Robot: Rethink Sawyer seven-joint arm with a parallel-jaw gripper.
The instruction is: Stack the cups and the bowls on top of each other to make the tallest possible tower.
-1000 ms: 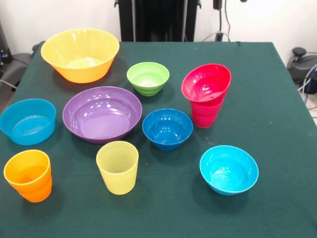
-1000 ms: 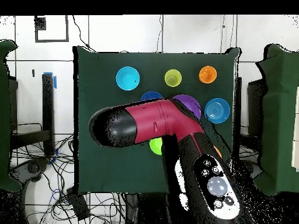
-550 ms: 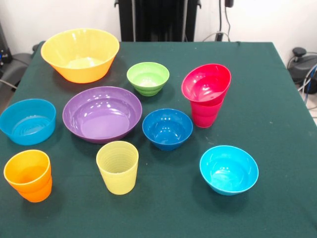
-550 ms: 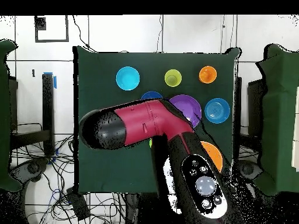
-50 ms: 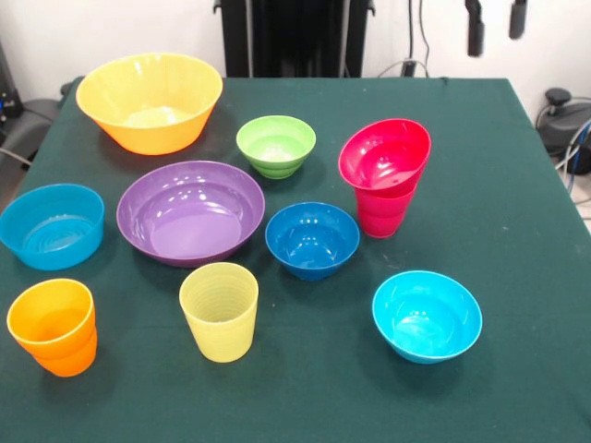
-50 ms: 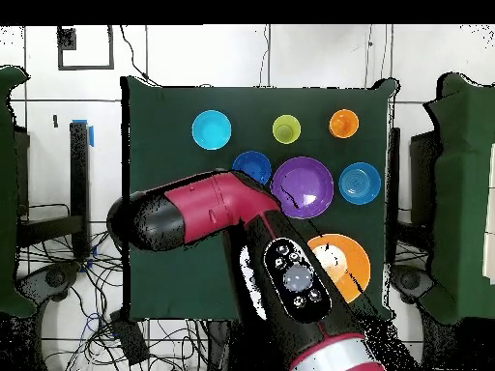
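Red bowl (image 5: 384,152) well below spread fingers (image 5: 476,32).

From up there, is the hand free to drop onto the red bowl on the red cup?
Probably yes: the hand hangs open above the table's right side, and nothing stands over the red bowl.

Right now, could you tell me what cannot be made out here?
Overhead view: the arm hides the green bowl, the red bowl and red cup, and part of the big yellow bowl.
Front view: the top edge cuts off the gripper; only its fingertips show.
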